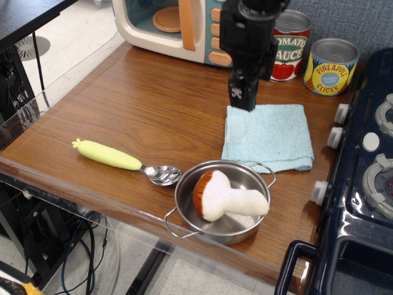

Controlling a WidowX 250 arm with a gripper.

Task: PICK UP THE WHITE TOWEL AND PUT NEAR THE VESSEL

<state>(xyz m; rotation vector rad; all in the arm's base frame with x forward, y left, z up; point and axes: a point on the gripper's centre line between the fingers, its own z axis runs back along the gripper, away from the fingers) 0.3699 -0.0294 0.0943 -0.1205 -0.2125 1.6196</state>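
- the gripper (242, 97) hangs above the back left corner of the white towel (268, 136), its tip lifted off the cloth; the two fingers sit close together with nothing between them, so the jaws look clenched and empty.
- the white towel, really a pale blue terry square, lies flat on the table (147, 104) toward its right edge, just in front of the two cans.
- the vessel (224, 200) stands at the table's front edge, right of the middle; its back rim and wire handle are just beside the towel's front edge, nearly touching.
- a plush mushroom (226, 196) lies on its side inside the vessel.
- a spoon (126, 161) with a yellow-green handle rests near the front edge, its bowl almost at the vessel's left rim.
- a tomato sauce can (290, 54) and a pineapple slices can (331, 66) stand at the back right, beside a toy microwave (178, 27).
- a dark toy stove (362, 184) adjoins the table's right edge.
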